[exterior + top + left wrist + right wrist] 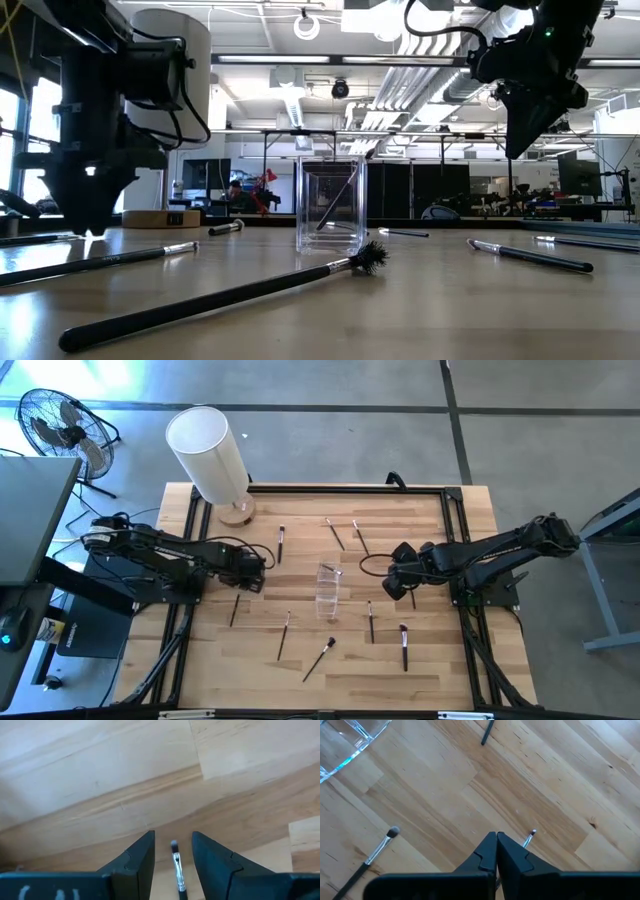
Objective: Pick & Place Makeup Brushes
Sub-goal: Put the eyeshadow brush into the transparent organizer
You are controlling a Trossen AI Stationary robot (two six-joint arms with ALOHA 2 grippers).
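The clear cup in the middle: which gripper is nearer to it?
Right, narrowly. The right gripper hangs shut above the table, to the right of the clear cup. The left gripper is low on the cup's other side, open around a brush.

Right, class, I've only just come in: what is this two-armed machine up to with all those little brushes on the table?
Makeup brushes lie scattered on a wooden table around a small clear cup. The left gripper is low over the table, its fingers open on either side of one brush. The right gripper hangs above the table with its fingers shut, a thin brush just beside them. One brush seems to lean in the cup.
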